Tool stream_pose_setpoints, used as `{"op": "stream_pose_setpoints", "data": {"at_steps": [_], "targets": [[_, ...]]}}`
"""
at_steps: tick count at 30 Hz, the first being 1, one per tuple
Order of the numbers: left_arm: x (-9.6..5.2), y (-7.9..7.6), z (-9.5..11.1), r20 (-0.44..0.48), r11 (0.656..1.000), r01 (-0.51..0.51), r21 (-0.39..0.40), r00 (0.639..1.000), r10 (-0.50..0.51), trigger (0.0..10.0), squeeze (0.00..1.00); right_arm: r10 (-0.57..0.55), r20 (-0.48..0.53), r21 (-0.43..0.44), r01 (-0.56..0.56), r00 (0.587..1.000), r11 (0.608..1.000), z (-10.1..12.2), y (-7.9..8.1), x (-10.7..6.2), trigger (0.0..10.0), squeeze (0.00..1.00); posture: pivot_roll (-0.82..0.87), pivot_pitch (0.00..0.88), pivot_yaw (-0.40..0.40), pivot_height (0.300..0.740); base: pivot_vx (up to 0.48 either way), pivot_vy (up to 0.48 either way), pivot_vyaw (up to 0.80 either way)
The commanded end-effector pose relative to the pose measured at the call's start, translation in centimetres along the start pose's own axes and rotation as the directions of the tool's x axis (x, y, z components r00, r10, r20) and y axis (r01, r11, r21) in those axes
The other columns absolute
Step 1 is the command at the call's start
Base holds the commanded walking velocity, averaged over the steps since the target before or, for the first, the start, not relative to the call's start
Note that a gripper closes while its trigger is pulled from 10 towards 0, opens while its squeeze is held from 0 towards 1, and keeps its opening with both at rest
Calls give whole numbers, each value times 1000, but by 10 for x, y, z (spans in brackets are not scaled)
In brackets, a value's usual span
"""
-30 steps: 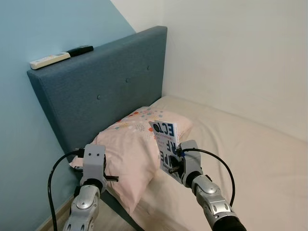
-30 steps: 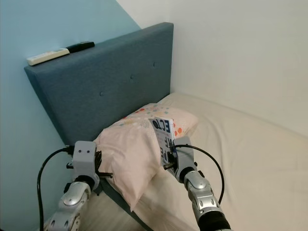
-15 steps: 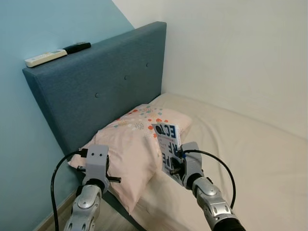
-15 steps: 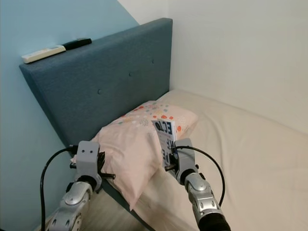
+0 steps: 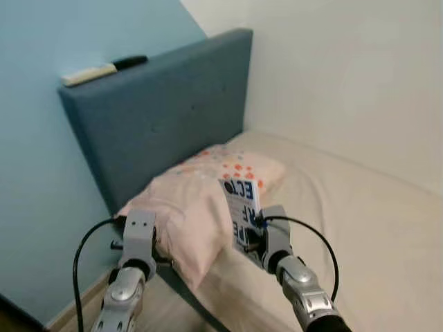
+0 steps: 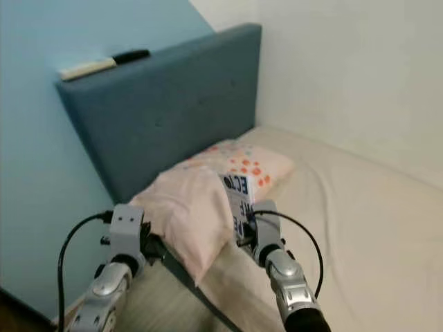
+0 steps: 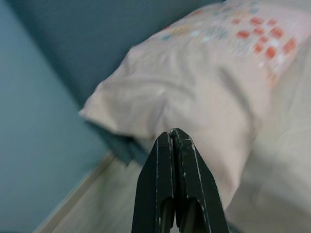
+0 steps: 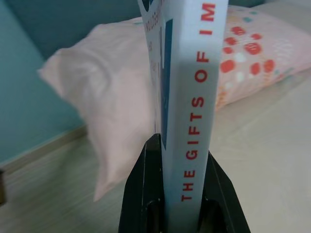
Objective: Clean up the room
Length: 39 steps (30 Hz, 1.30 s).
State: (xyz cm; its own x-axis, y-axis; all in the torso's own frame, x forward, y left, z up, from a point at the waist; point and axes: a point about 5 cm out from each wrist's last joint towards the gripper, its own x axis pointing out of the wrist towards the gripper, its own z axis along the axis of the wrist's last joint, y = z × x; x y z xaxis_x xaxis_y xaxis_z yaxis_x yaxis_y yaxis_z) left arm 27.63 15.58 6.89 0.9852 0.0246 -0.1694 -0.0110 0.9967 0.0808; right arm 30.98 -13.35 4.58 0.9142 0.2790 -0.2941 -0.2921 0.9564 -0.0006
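Bed (image 5: 360, 207) — book (image 8: 187, 111) in right claw (image 8: 177, 213)

bed (image 5: 360, 207): cream sheet, set into the corner where the white wall meets the blue wall
headboard (image 5: 166, 117): blue padded, upright at the bed's head end
pillow (image 5: 201, 200): pale pink with coloured dots at one end, lying at the head end against the headboard, one corner hanging over the bed's open edge
headboard top: white remote (image 5: 88, 74) and black remote (image 5: 130, 62) end to end
floor (image 6: 166, 304): pale wood beside the bed
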Motion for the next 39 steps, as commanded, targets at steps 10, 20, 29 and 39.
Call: {"op": "stream_pose_setpoints", "data": {"at_steps": [10,20,29,39], "targets": [[-2,-2,-10,-60,999,47,18,997,-45,10000,0,-9,23,27,8,1000,1000,5,-1,0,10000,0,-5,70,-23,740,0,0,0],[-1,-2,-10,-75,998,52,30,996,-49,10000,0,-13,17,37,13,1000,999,4,-2,0,10000,0,-5,74,-21,740,0,0,0],[2,3,-8,-55,998,-25,53,998,28,10000,0,-97,78,-41,100,992,994,18,-10,4,10000,0,-11,81,-12,740,0,0,0],[1,-4,1,-12,997,72,-36,997,-73,10000,0,201,57,101,-206,978,973,45,-18,7,10000,0,-13,84,-16,740,0,0,0]]}}
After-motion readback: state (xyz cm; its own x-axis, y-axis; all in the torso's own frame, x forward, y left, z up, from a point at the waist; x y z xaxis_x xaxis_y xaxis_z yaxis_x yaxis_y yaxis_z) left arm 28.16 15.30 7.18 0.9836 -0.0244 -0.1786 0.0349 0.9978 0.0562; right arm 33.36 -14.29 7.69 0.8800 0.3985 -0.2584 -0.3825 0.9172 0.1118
